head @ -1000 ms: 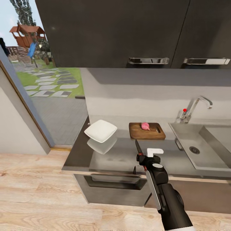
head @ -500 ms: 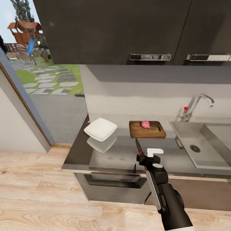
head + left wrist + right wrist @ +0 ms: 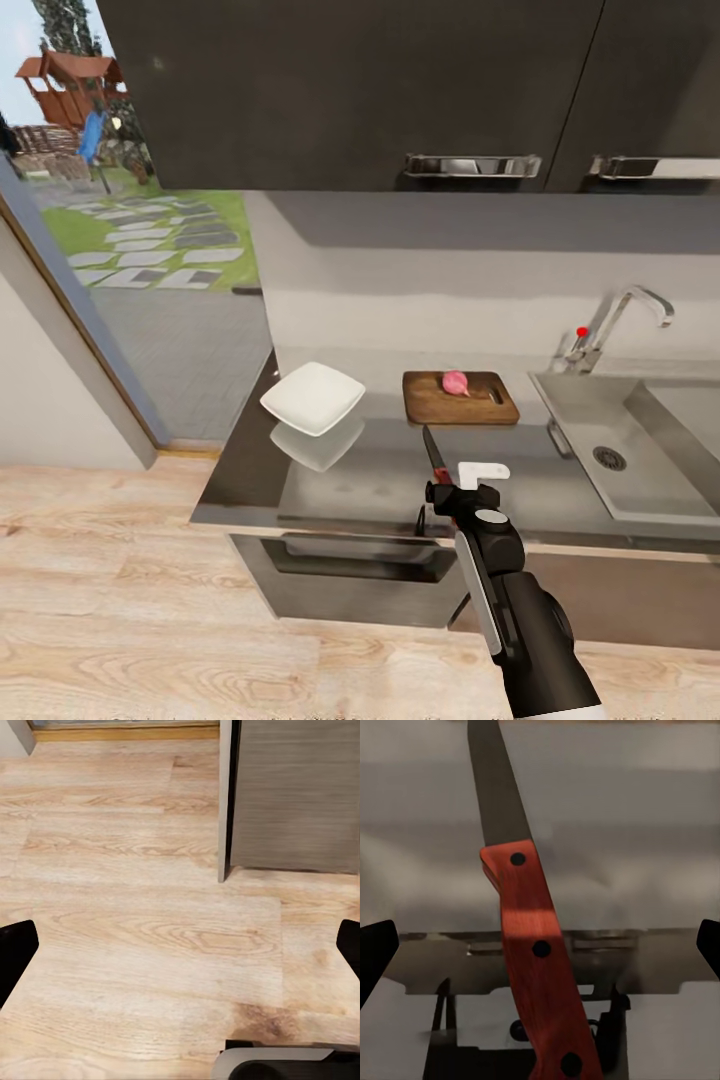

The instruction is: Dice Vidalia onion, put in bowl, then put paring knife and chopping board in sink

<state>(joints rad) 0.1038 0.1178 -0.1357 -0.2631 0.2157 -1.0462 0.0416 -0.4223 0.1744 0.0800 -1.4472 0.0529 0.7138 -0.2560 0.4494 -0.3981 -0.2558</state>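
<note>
Meanwhile, right pincer (image 3: 447, 492) open over the paring knife (image 3: 433, 455), mid-frame, should first close on the knife's handle and pick it up.

1. The sink (image 3: 640, 450) ran off the head view's right edge, so its far end and part of the basin were cut off.
2. The paring knife (image 3: 529, 937) lost its blade tip at the right wrist view's edge; in the head view its handle was mostly hidden by the right gripper (image 3: 455, 490).
3. The left gripper's fingertips (image 3: 15, 952) showed as dark slivers at the picture's sides.
4. The Vidalia onion (image 3: 455, 382) looked whole, but was too small to tell.
</note>
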